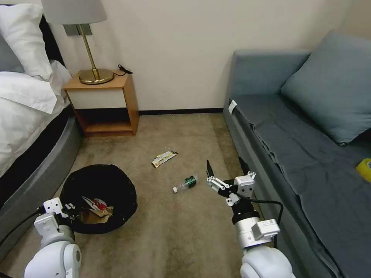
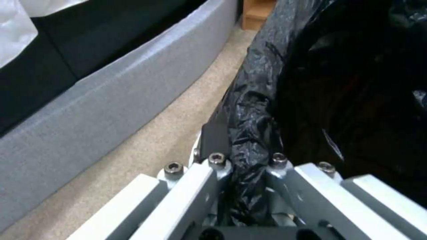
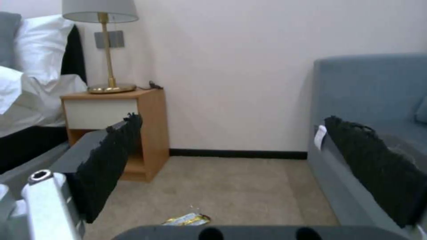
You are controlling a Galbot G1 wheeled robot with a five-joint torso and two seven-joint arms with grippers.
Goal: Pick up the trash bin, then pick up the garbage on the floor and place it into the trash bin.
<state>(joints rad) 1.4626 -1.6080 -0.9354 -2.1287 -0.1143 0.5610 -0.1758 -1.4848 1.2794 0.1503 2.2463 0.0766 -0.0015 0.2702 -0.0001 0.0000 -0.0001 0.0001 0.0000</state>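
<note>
My left gripper (image 2: 242,166) holds the trash bin off the floor by its bag-covered rim; my right gripper (image 1: 211,178) gapes near the bottle (image 1: 185,183), which may roll.

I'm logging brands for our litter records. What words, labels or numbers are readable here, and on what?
None can be read.
Bottle: green label, print too small.
Flat wrapper: print blurred.
Red-and-white wrapper in the bin: no legible text.
Sofa tag: looks blank.
</note>
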